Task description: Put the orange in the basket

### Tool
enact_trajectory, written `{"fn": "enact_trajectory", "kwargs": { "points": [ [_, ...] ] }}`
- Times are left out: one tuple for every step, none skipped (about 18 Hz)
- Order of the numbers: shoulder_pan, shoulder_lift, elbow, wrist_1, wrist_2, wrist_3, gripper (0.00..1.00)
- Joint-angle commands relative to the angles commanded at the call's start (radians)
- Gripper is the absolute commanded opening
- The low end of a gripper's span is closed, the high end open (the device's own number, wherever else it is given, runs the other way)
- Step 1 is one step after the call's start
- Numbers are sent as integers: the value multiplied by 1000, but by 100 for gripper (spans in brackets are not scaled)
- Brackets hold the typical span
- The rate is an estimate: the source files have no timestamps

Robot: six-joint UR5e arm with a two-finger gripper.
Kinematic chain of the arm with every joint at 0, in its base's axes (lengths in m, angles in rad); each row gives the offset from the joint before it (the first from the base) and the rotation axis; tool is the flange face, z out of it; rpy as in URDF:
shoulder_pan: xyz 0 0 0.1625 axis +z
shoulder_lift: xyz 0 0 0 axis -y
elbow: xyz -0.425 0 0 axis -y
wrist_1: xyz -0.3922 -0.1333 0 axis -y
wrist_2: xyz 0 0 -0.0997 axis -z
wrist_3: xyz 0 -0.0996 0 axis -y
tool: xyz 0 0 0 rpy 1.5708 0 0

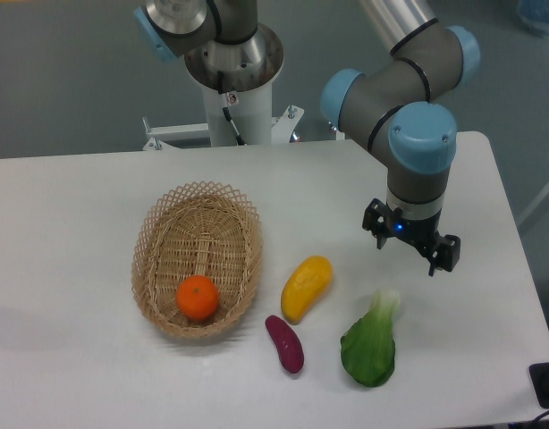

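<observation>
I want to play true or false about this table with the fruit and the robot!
1. The orange lies in the basket. True.
2. The hand holds the orange. False: it holds nothing and hangs over bare table to the right.
3. A yellow fruit lies outside the basket. True.
4. The green leafy vegetable is in the basket. False: it lies on the table.
5. A purple vegetable lies beside the yellow fruit. True.

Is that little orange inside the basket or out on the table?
Inside: the orange rests on the basket floor, near its front end, enclosed by the woven rim.
</observation>
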Motion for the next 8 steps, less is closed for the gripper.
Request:
{"fn": "enact_trajectory", "kwargs": {
  "points": [
    [2, -2, 3, -3, -8, 2, 100],
    [2, -2, 9, -8, -15, 3, 100],
    [11, -2, 11, -11, -29, 3, 100],
    [14, -2, 11, -17, -40, 3, 100],
    [18, 0, 11, -17, -41, 6, 100],
    [20, 0, 11, -18, -43, 17, 100],
    [20, 2, 9, -21, -43, 34, 100],
    [20, 5, 6, -21, -43, 47, 100]
  ]
}}
